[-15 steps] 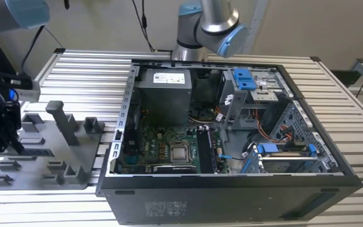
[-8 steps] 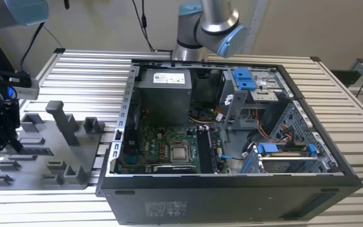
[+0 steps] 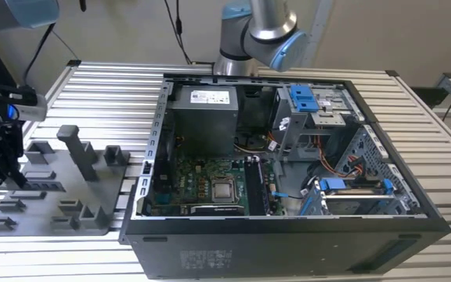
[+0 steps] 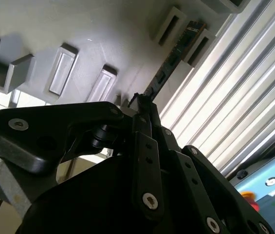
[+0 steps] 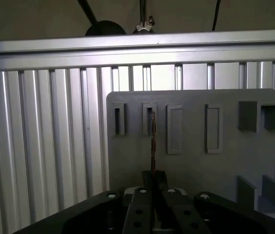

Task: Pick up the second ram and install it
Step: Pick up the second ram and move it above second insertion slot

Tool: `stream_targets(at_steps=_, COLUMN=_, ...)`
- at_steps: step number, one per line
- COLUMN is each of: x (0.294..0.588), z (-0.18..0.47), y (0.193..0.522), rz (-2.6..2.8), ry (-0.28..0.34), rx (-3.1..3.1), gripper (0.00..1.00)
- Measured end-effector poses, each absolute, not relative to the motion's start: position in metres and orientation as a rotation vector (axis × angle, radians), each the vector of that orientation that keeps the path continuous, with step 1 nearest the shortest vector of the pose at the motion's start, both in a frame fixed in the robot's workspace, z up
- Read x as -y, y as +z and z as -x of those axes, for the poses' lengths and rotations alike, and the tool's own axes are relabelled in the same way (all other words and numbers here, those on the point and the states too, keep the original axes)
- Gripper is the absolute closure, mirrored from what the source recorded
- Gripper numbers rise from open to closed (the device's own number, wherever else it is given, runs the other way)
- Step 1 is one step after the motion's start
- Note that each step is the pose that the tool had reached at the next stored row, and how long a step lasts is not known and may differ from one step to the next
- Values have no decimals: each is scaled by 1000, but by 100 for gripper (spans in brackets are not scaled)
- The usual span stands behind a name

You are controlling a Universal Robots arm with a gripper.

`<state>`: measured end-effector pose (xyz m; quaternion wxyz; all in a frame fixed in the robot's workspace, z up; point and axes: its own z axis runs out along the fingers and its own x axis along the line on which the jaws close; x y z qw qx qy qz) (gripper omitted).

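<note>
The second ram (image 5: 153, 146) is a thin dark stick seen edge-on, held in my gripper above the grey fixture plate (image 5: 195, 165). In the second wrist view the ram (image 4: 169, 66) runs from the fingertips past a slotted holder (image 4: 198, 41). The two fingers sit tight against the stick's near end, so the gripper is shut on it. Its far end no longer sits in the slot. In the exterior view my gripper (image 3: 4, 173) hangs over the fixture plate (image 3: 61, 194) at the exterior view's left.
An open computer case (image 3: 288, 235) lies on the slatted metal table (image 3: 108, 88), with the motherboard (image 3: 202, 182) and its memory slots (image 3: 255, 185) exposed. Blue drive latches (image 3: 304, 97) sit in the far part of the case. Grey blocks (image 3: 77, 150) rise from the plate.
</note>
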<state>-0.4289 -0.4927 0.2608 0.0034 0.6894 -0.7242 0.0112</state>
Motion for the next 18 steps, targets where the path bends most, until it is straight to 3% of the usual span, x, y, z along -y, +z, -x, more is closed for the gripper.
stream_targets(at_steps=18, x=493, z=429, y=272, rz=-2161, ry=35, rx=2270, gripper=86)
